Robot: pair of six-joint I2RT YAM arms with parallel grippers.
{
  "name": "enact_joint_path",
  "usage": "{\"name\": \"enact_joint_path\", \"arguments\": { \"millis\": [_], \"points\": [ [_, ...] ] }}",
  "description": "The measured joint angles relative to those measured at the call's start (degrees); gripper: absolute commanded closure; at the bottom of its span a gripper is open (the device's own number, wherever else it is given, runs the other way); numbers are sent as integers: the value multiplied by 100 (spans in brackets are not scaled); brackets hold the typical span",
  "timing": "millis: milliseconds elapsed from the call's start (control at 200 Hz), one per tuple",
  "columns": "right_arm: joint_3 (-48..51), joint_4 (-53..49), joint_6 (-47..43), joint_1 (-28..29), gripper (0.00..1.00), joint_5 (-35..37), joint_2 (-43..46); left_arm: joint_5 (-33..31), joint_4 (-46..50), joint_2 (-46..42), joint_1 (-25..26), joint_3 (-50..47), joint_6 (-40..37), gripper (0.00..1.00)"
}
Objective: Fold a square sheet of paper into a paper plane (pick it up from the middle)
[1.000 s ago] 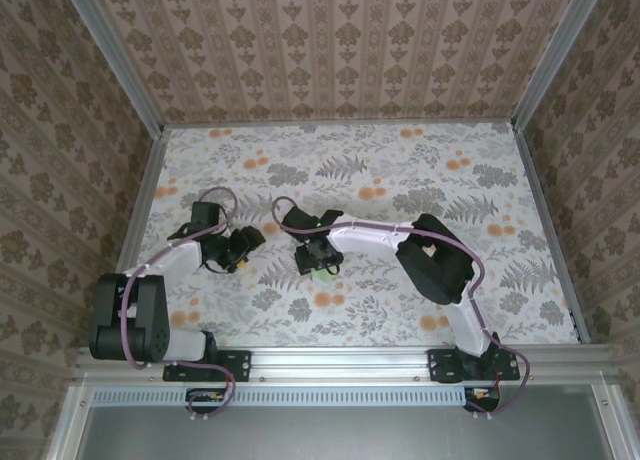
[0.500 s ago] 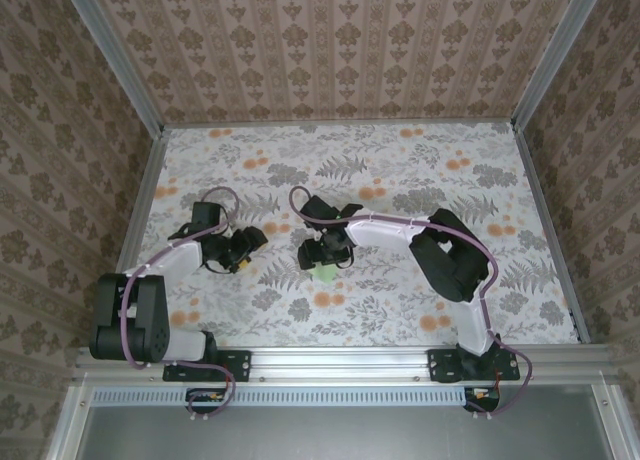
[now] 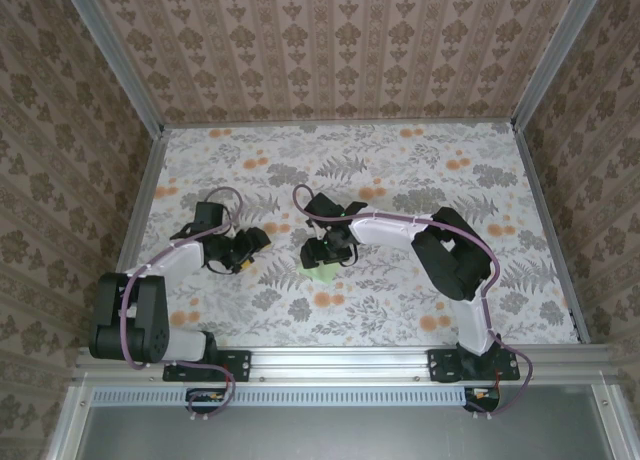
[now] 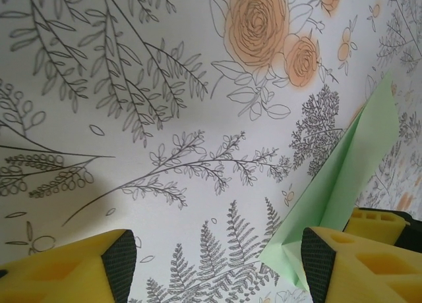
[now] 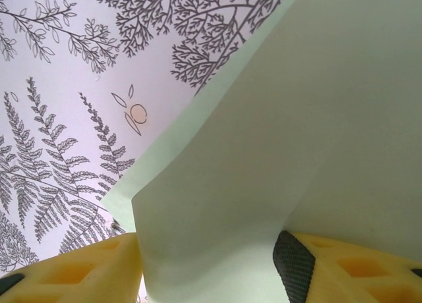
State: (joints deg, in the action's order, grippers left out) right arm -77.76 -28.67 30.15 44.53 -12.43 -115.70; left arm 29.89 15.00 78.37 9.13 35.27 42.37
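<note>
Presently | left jaws stood open, empty | right jaws straddled the folded paper (image 5: 277, 132), grip impossible to tell

This is looking like a robotics lab test cell. Bare aluminium posts (image 3: 112, 55) are framing the space and holding up flat panels (image 3: 340, 50) wearing damask wallpaper, so the homely look is reading as a staged backdrop. The table (image 3: 420, 160) is carrying a floral printed cover and is sitting boxed in by those panels on three sides. A left arm (image 3: 165, 265) and a right arm (image 3: 385, 228) are standing bolted to a metal rail (image 3: 340, 358) along the near edge, with purple cables (image 3: 222, 192) looping over them.
</note>
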Motion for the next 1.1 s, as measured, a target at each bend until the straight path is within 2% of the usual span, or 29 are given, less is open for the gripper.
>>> {"name": "enact_joint_path", "arguments": {
  "millis": [265, 380, 515, 645, 915, 1100],
  "points": [
    [444, 551, -9, -214, 44, -557, 184, 538, -457, 94, 632, 39, 11, 33],
    [662, 857, -57, -369, 44, -1016, 245, 855, -953, 422, 903, 81, 173, 41],
    [815, 1088, -140, -538, 44, -1458, 258, 1091, -1386, 944, 1115, 170, 367, 44],
    [916, 1298, -212, -629, 42, -1788, 260, 1191, -1635, 1274, 1228, 275, 520, 45],
    [979, 1482, -415, -664, 42, -2083, 243, 1388, -2133, 1744, 1373, 361, 907, 60],
    [1001, 1508, -479, -686, 42, -2135, 243, 1429, -2192, 1851, 1384, 361, 1014, 60]
  ]
}}
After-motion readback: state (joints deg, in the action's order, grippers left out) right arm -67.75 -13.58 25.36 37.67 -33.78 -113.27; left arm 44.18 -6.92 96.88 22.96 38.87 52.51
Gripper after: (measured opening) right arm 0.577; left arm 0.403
